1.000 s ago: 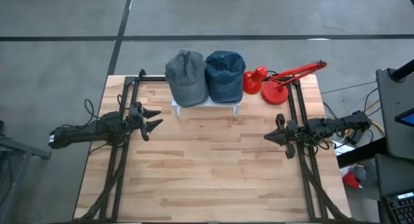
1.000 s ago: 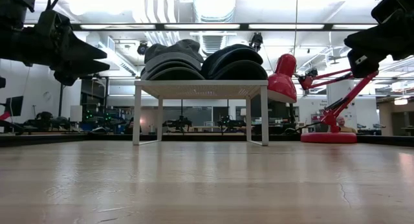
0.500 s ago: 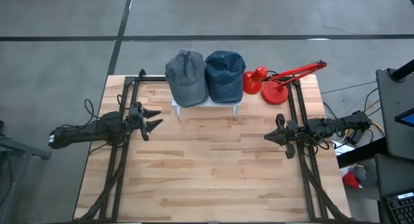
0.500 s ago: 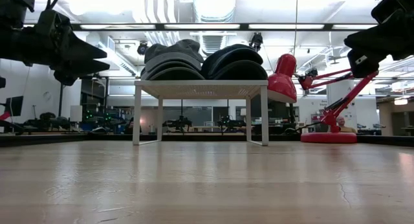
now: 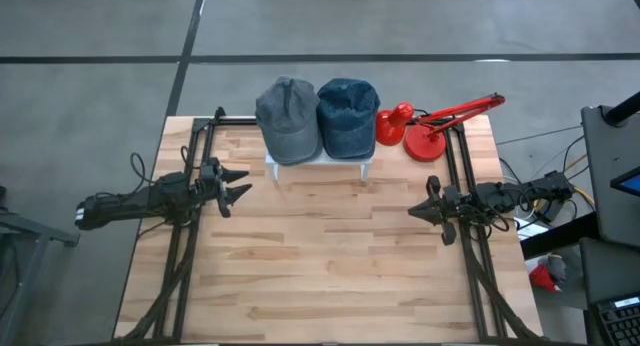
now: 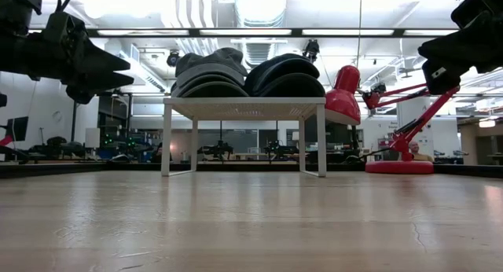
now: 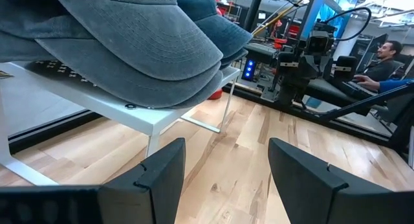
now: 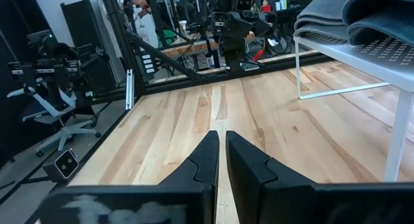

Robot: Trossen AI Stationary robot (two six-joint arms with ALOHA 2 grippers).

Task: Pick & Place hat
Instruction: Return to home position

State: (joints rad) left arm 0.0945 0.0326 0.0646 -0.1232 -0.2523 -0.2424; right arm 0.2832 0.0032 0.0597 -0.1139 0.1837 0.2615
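Note:
Two stacks of caps rest side by side on a small white stand (image 5: 318, 164) at the table's far edge: grey caps (image 5: 287, 118) on the left and blue denim caps (image 5: 347, 116) on the right; both also show in the low view, grey (image 6: 209, 74) and blue (image 6: 284, 75). My left gripper (image 5: 240, 185) is open, raised above the table's left side, pointing right, short of the stand. In its wrist view (image 7: 226, 166) the grey caps' brims lie ahead. My right gripper (image 5: 413, 211) is shut, hovering at the table's right side, pointing left (image 8: 222, 149).
A red desk lamp (image 5: 430, 126) stands at the far right corner beside the stand. Bare wooden tabletop (image 5: 330, 256) spreads between the arms and toward the near edge. A person (image 7: 381, 56) sits beyond the table's right side.

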